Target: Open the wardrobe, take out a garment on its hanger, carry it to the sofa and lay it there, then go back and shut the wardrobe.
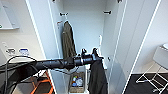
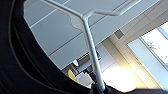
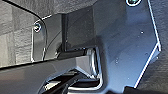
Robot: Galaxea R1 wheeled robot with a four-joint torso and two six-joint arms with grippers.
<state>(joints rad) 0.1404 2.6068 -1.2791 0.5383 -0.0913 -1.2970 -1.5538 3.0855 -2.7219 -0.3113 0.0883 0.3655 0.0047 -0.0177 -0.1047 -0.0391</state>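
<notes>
Head view: my left arm reaches across before the open wardrobe point(image 1: 85, 22); my left gripper point(image 1: 96, 56) pinches the hanger, and the black T-shirt point(image 1: 97, 77) hangs straight below it, long axis vertical.
Left wrist view: the white hanger point(image 2: 91, 50) rises from black fabric.
Right wrist view: right gripper's state cannot be told.

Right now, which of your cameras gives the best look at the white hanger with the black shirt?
The left wrist view: the hanger runs across it, its neck and hook plain against the ceiling, black fabric of the shirt beside it. In the head view the shirt hangs below the left claw, but I cannot make out the hanger. The right wrist view gives nothing of it.
</notes>
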